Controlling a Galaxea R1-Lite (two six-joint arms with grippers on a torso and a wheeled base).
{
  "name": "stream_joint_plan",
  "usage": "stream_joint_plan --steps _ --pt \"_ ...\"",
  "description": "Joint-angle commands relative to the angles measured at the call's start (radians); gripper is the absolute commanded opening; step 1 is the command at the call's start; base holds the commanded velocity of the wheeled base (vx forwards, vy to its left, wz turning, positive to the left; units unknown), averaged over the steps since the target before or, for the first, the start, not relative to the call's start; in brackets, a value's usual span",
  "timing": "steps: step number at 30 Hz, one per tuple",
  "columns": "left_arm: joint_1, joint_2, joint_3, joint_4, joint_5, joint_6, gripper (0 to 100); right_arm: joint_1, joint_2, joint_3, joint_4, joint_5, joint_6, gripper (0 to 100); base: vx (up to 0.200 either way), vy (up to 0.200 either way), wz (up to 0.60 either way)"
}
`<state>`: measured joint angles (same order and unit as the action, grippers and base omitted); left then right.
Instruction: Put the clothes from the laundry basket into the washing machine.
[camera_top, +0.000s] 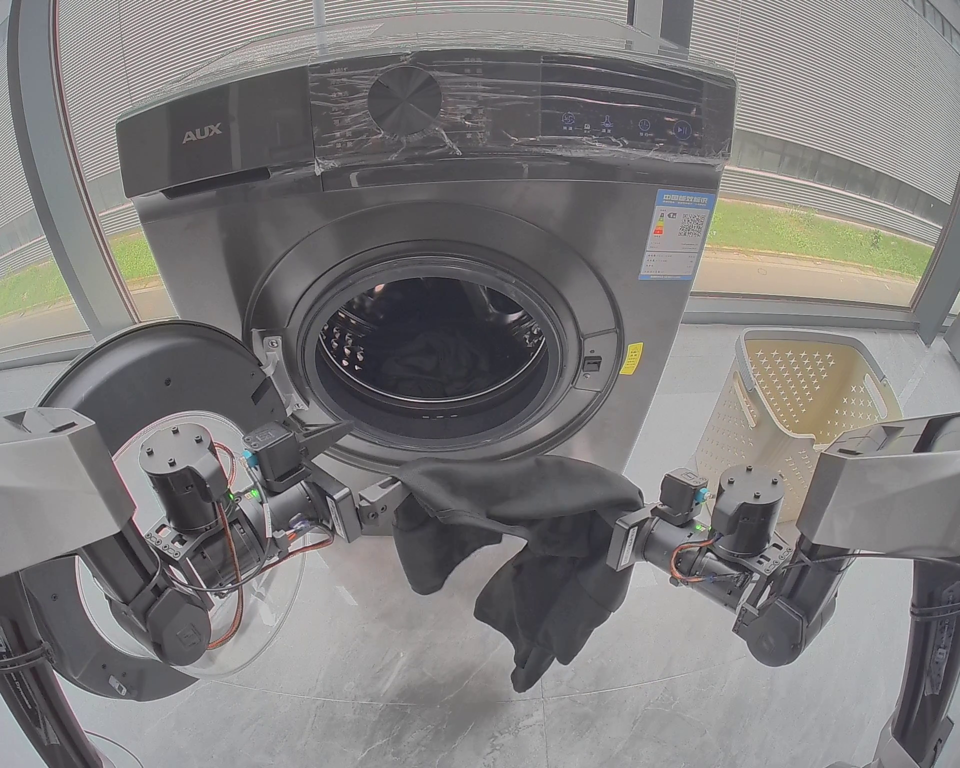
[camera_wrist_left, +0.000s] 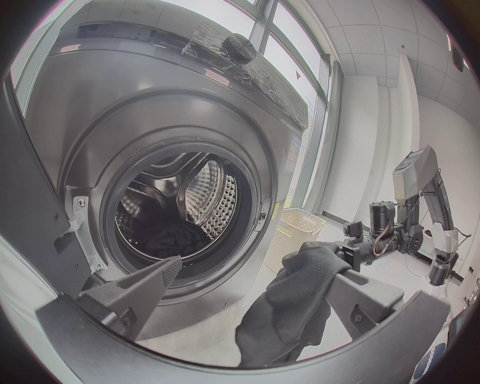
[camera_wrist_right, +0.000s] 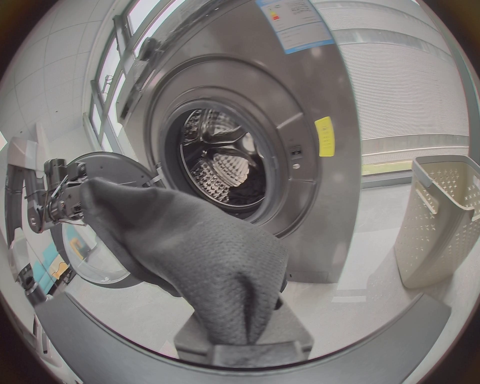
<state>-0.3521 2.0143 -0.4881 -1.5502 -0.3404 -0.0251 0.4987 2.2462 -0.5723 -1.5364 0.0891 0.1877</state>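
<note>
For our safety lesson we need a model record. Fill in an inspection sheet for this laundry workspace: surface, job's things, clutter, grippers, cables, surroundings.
Surface: glossy grey floor.
Job's things: washing machine, door swung open, dark clothes in the drum; black garment hanging before the machine; laundry basket beside the machine, looks empty.
Clutter: nothing seen.
Grippers: left gripper open, garment draped over one finger; right gripper shut on the garment.
Cables: wires looped at the wrists, apart from the garment.
Surroundings: windows, grass outside.
</note>
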Motion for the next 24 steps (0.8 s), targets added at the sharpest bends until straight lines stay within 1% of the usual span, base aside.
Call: stream_joint_plan --steps 1,9,15,18,20,22,24 --pt "0.002 0.001 0.014 -0.001 -0.005 0.004 100 -0.040 -0.005 -0.001 0.001 0.000 0.006 0 0.000 0.000 0.00" --pt "0.016 0.001 0.011 -0.001 -0.009 0.004 100 -0.075 -0.005 -0.020 0.030 -0.039 0.018 0 0.000 0.000 0.00" --pt "0.018 0.001 0.005 -0.001 -0.003 0.007 100 -0.057 -0.020 -0.018 0.033 -0.040 0.019 0 0.000 0.000 0.00" --pt "0.033 0.000 0.002 -0.001 -0.003 0.007 100 -0.049 -0.025 -0.020 0.033 -0.042 0.019 0 0.000 0.000 0.00" --pt "0.030 -0.002 0.003 -0.001 -0.008 0.008 100 -0.031 -0.027 -0.020 0.028 -0.039 0.018 0 0.000 0.000 0.00" --pt "0.009 0.003 0.017 -0.001 -0.009 0.008 100 0.007 -0.036 -0.023 0.028 -0.035 0.016 0 0.000 0.000 0.00" --pt "-0.018 0.018 0.022 -0.001 -0.008 0.024 100 0.049 -0.051 -0.026 0.038 -0.031 0.016 0 0.000 0.000 0.00"
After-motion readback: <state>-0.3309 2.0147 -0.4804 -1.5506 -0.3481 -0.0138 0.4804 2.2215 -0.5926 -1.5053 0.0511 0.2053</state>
